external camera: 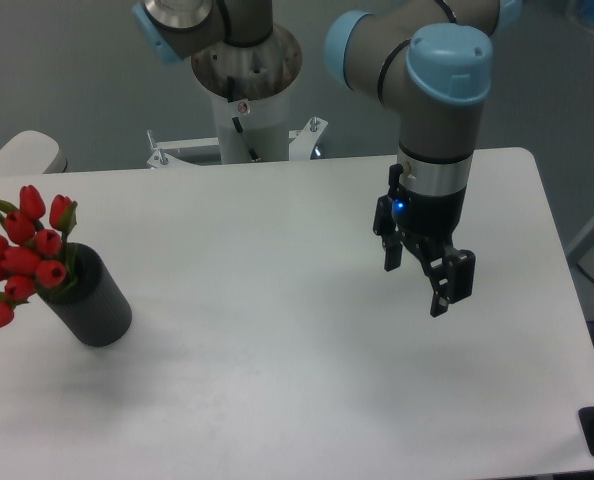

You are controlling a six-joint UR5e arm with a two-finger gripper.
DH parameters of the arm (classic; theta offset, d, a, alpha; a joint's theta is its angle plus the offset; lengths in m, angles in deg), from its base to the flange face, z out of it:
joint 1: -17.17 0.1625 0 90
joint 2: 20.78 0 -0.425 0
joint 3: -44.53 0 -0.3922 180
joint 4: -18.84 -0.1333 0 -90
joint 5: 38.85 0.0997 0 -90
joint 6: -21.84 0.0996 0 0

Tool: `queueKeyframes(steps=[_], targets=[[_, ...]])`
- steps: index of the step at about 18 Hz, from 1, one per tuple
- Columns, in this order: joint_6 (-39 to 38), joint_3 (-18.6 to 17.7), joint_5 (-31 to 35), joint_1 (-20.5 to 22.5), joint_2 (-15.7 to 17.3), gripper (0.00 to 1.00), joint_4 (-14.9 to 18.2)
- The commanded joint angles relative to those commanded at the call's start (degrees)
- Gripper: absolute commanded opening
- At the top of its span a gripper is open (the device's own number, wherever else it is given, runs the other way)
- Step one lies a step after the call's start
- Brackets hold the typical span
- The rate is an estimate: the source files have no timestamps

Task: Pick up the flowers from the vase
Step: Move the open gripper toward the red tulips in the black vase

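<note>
The red tulips (pixel 22 255) stand in the dark cylindrical vase (pixel 95 305) at the white table's (pixel 277 380) left edge. The gripper (pixel 422 280) hangs well apart to their right above the table, fingers (pixel 452 290) spread, holding nothing.

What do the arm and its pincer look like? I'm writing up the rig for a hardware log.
The arm is built from grey tubular links with rounded light-blue caps at the joints, and rises from a white column base. Below a silvery wrist ring sits the black pincer, with two blocky black fingers and a small blue light glowing on its body. No loose cables show on the arm.
</note>
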State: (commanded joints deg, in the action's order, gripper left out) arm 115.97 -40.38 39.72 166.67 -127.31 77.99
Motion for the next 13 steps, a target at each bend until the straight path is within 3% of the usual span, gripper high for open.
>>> queueKeyframes(steps=[13], targets=[[-3.87, -3.95, -1.58, -1.76, 1.05, 1.00, -2.29]])
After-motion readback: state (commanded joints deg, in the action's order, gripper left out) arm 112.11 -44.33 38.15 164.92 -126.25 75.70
